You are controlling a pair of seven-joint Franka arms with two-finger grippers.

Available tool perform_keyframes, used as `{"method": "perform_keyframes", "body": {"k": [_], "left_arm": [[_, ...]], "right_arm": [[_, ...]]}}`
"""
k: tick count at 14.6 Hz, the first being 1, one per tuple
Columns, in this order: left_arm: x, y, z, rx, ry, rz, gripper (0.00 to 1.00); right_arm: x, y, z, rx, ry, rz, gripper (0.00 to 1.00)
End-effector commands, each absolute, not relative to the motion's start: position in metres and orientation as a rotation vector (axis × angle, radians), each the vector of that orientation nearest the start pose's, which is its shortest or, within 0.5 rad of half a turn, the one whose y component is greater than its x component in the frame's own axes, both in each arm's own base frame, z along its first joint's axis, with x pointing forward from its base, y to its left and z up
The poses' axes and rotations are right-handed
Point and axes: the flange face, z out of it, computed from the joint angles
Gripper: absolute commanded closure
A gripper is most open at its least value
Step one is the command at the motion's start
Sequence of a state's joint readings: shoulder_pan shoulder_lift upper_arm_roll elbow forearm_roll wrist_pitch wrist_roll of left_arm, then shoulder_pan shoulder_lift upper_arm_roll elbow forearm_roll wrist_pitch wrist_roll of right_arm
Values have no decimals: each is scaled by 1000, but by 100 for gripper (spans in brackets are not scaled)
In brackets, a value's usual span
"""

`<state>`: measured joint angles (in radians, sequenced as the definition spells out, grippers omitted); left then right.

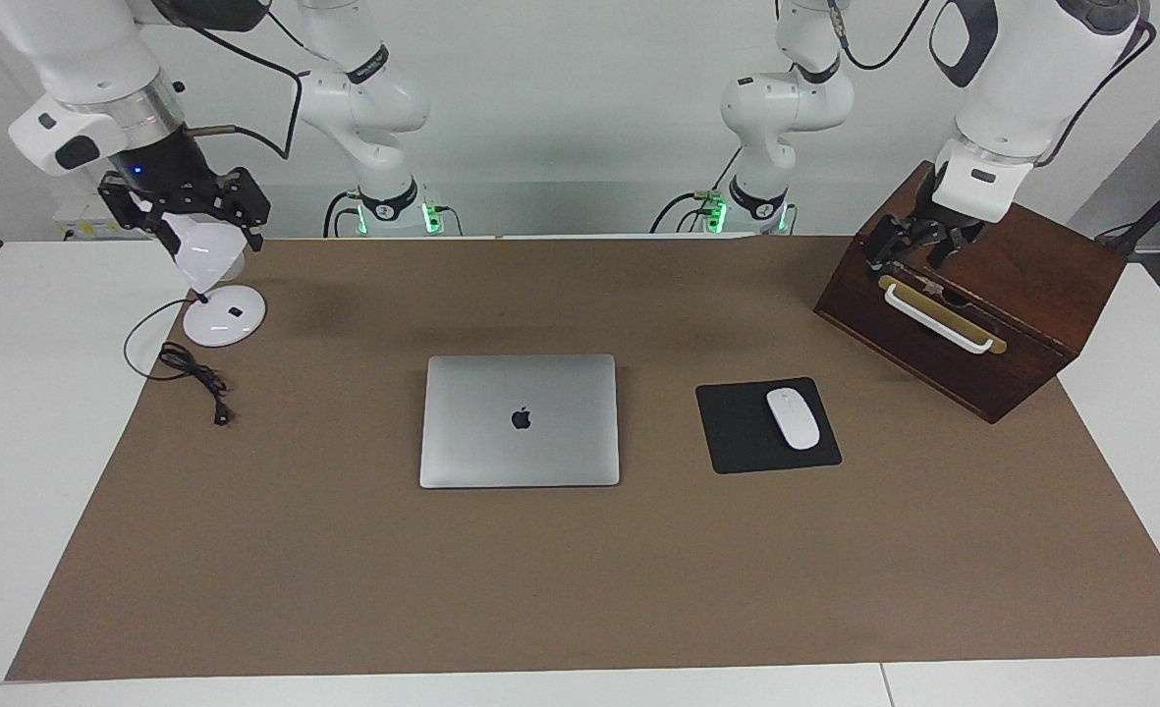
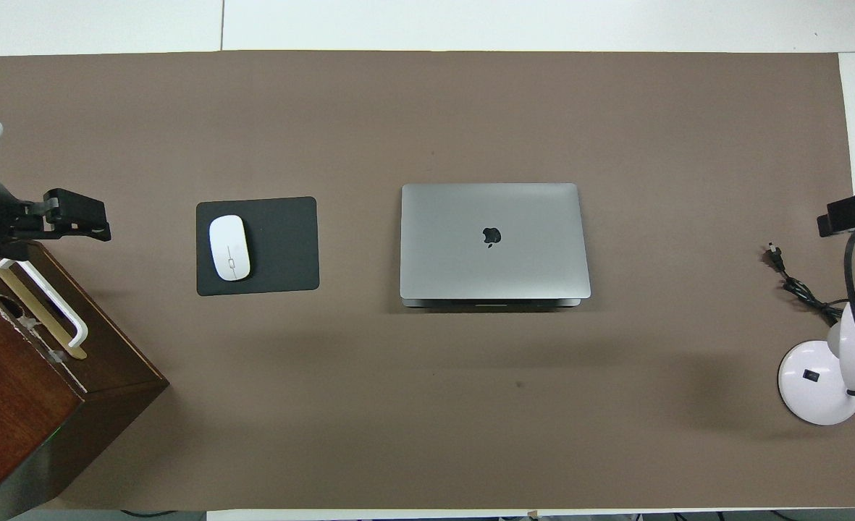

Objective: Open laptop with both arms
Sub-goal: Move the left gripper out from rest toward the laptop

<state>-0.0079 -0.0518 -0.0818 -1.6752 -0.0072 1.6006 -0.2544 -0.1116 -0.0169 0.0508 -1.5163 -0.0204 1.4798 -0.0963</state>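
laptop (image 1: 520,420) shut mid-table; left tool (image 1: 918,253) apart over box (image 1: 972,324); right tool (image 1: 187,211) apart.

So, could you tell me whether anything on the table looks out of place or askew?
Mostly tidy: the closed laptop and mouse pad lie square. Only the wooden box at the left arm's end sits turned at an angle to the mat, and the lamp's cord lies loose, unplugged.
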Motion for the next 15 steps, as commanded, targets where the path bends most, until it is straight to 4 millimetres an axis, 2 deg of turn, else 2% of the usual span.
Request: {"method": "perform_keyframes", "body": {"k": [1, 11, 13, 14, 15], "left_arm": [[537, -48, 608, -3129, -243, 48, 0], [540, -53, 611, -3133, -249, 6, 0], [541, -48, 611, -3132, -273, -1, 0], [542, -47, 611, -3133, -280, -18, 5], [543, -43, 611, -3131, -314, -25, 23]], "right_arm": [[537, -35, 653, -3141, -55, 51, 0], [537, -35, 652, -3140, -53, 53, 0], [537, -35, 653, -3140, -55, 51, 0], [537, -35, 652, -3140, -55, 53, 0], [537, -35, 652, -3140, -55, 53, 0]]}}
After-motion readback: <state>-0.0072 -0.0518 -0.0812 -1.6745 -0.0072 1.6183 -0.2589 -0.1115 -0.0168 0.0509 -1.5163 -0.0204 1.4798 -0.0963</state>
